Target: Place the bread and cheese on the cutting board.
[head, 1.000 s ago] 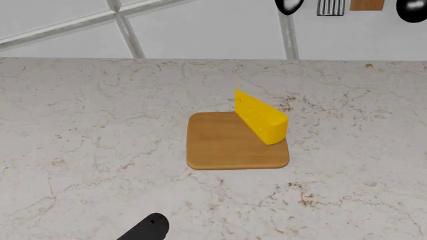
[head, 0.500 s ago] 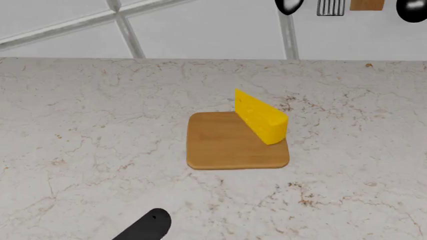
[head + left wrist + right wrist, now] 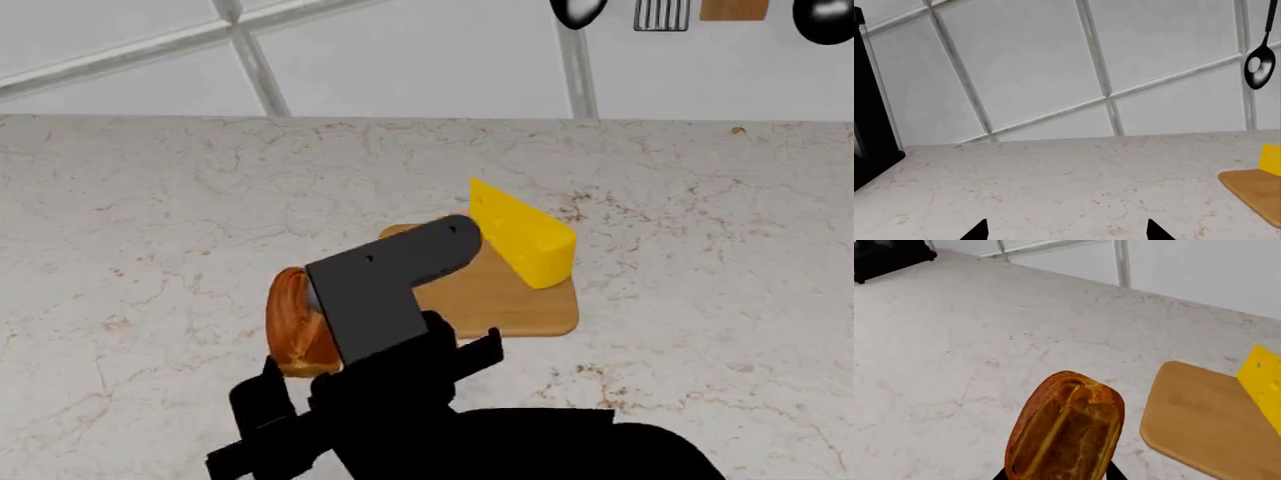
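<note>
The right gripper squeezes the bread beside the cutting board, the left gripper is open, and the bread could bump the cheese off.

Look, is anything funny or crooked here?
A little. The cheese stands on the far right corner of the board, its thin end poking past the edge. The bread is off the board, to its left, held in the right gripper. Nothing looks spilled or broken.

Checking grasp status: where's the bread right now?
In the head view the bread is in the right gripper, left of the cutting board, not yet over it; the cheese sits on the board's far right edge.
</note>
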`<state>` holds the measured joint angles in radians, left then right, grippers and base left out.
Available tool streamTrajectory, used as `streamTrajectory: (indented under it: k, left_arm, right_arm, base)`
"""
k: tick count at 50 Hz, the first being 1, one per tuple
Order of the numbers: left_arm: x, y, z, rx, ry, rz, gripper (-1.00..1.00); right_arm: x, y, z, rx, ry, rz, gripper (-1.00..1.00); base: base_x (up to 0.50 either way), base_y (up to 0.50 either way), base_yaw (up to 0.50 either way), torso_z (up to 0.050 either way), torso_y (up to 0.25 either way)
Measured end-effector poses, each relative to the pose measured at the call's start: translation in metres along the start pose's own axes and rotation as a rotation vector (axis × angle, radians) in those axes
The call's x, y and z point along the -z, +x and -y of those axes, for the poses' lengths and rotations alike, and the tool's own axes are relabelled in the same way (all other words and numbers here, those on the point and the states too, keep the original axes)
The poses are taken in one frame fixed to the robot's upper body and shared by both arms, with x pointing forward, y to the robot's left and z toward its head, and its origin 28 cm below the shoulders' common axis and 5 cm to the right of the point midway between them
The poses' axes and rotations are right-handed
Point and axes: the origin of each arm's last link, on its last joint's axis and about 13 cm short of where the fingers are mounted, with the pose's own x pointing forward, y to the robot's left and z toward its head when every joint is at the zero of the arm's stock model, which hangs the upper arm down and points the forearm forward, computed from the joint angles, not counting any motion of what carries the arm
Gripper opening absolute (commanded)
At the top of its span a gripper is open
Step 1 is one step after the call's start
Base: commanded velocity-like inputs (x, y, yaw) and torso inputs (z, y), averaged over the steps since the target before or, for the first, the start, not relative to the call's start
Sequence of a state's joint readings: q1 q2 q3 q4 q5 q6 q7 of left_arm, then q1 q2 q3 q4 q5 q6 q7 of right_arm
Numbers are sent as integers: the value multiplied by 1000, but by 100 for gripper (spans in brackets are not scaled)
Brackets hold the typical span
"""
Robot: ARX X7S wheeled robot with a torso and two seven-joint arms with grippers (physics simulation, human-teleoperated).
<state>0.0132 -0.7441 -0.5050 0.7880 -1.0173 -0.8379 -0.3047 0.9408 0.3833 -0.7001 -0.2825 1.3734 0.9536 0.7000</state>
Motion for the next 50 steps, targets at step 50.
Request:
streamTrajectory:
  k: [50]
  left_arm:
    - [1, 0, -1, -3, -1, -3, 100]
  right_arm:
    - [-5, 69, 61, 276, 172, 10, -100]
  base:
    - [0, 0, 0, 0, 1]
